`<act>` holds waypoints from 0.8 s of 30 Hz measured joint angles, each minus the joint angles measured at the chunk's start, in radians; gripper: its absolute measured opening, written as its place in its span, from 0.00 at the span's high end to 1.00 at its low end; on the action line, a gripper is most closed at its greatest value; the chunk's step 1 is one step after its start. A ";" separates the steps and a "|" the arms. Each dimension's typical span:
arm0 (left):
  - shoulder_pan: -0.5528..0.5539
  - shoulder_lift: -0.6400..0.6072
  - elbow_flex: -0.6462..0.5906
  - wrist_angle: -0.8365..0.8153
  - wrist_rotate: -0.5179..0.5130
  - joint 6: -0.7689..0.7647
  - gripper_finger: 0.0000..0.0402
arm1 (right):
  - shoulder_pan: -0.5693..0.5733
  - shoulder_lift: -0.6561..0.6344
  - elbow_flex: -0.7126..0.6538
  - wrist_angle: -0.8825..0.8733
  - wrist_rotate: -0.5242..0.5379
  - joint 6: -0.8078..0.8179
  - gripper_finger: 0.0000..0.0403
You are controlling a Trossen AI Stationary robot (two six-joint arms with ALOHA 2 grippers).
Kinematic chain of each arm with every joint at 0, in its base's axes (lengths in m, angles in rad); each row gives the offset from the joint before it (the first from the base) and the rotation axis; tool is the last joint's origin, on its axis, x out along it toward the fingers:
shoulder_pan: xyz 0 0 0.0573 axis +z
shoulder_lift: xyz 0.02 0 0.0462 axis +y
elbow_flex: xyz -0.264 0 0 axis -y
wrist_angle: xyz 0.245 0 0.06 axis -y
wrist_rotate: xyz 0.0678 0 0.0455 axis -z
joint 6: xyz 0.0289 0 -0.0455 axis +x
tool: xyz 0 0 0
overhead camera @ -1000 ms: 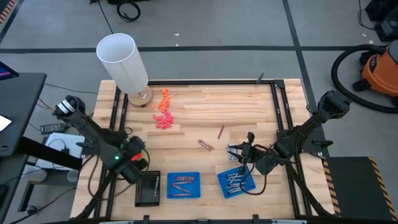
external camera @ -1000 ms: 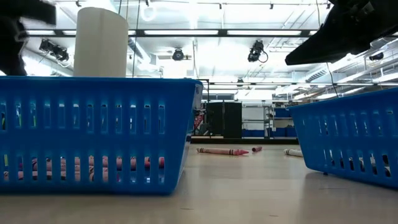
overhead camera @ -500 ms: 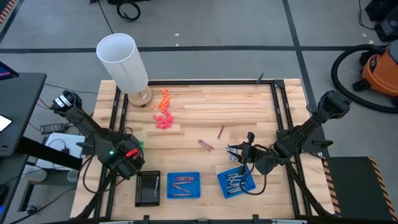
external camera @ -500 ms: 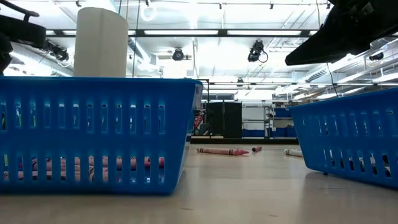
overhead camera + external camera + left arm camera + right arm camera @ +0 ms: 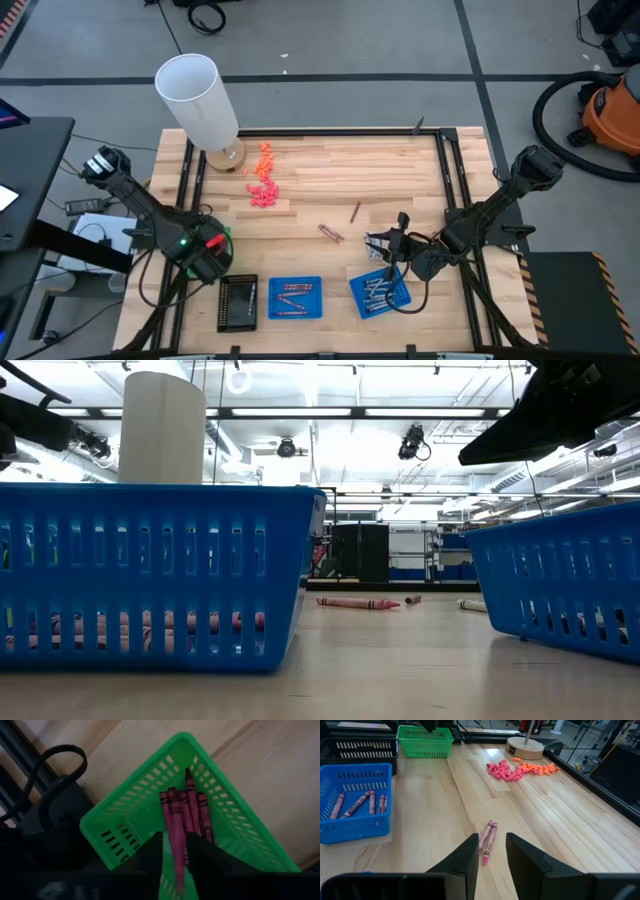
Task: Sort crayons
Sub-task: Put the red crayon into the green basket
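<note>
My left gripper [image 5: 208, 258] hangs over the green tray [image 5: 150, 815] at the table's left side, pointing down into it. Several maroon crayons [image 5: 192, 810] lie in that tray, and one more maroon crayon [image 5: 175, 845] runs through the gap between the parted fingers. My right gripper [image 5: 382, 245] waits open and empty above the right blue tray [image 5: 380, 290]. Two loose crayons [image 5: 487, 840] lie side by side on the wood ahead of it. Another crayon [image 5: 356, 211] lies farther back. My left gripper points down from above, and a maroon crayon [image 5: 176, 855] runs lengthwise through the gap between its fingers. The crayon's far end reaches down among the crayons in the green tray. I cannot tell whether the fingers touch it.
A middle blue tray [image 5: 295, 297] holds brownish-red crayons, and a black tray [image 5: 238, 303] stands to its left. A white roll on a wooden stand [image 5: 198, 100] rises at the far left, with pink and orange bits [image 5: 262, 180] beside it. Bare wood lies at the far right.
My left gripper has shifted a little toward the table's left edge over the green tray, and its wrist has turned. My right arm has kept still.
</note>
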 joint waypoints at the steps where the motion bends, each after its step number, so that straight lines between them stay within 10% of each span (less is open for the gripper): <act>1: 0.008 0.000 0.004 -0.007 -0.008 0.007 0.73 | 0.000 0.000 0.000 0.000 0.000 0.000 0.73; 12: 0.126 0.041 0.129 0.061 -0.320 0.305 0.69 | -0.019 0.000 0.000 0.000 0.000 -0.003 0.73; 24: 0.366 0.241 0.132 0.593 -0.274 0.923 0.69 | -0.026 0.000 0.000 0.000 -0.008 -0.003 0.73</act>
